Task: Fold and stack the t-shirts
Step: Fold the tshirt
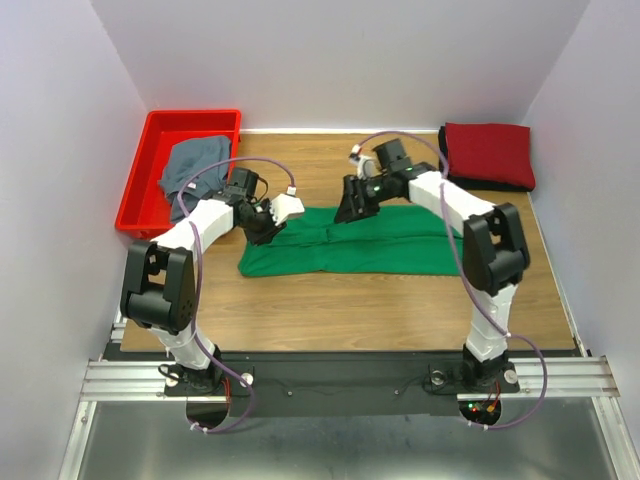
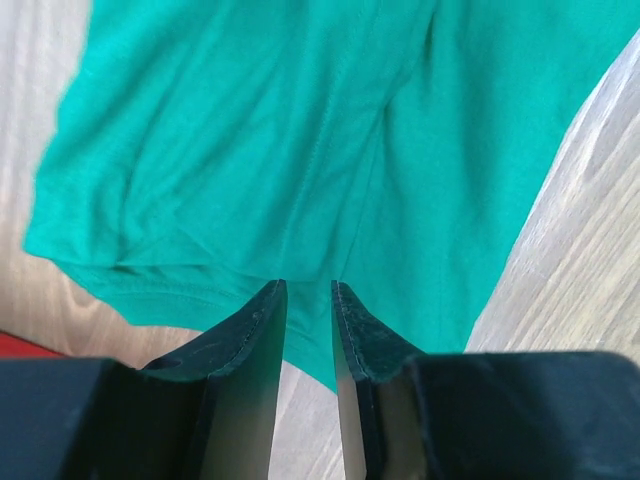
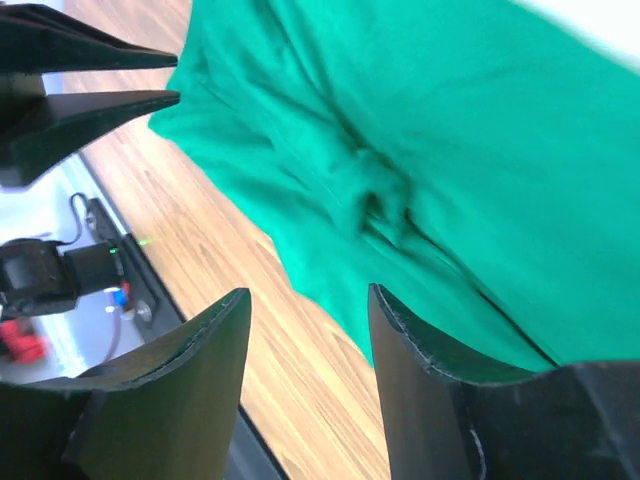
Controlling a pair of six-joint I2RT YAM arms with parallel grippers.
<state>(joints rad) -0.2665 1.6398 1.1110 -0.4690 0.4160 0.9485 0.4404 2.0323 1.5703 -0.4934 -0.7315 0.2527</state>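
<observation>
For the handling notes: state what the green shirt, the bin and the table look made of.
The green shirt: soft knit cloth, matte; it wrinkles and shows stitched seams. The bin: rigid red plastic, likely, with a smooth moulded rim. The table: wood or wood-look laminate, smooth; grain lines run across it.

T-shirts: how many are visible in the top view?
4. Bright green t-shirt spread mid-table; grey-blue t-shirt in the red plastic bin; folded dark red t-shirt at the far right, atop a black t-shirt showing only its edge. More may be hidden.

Table: bin, green t-shirt, probable stack
</observation>
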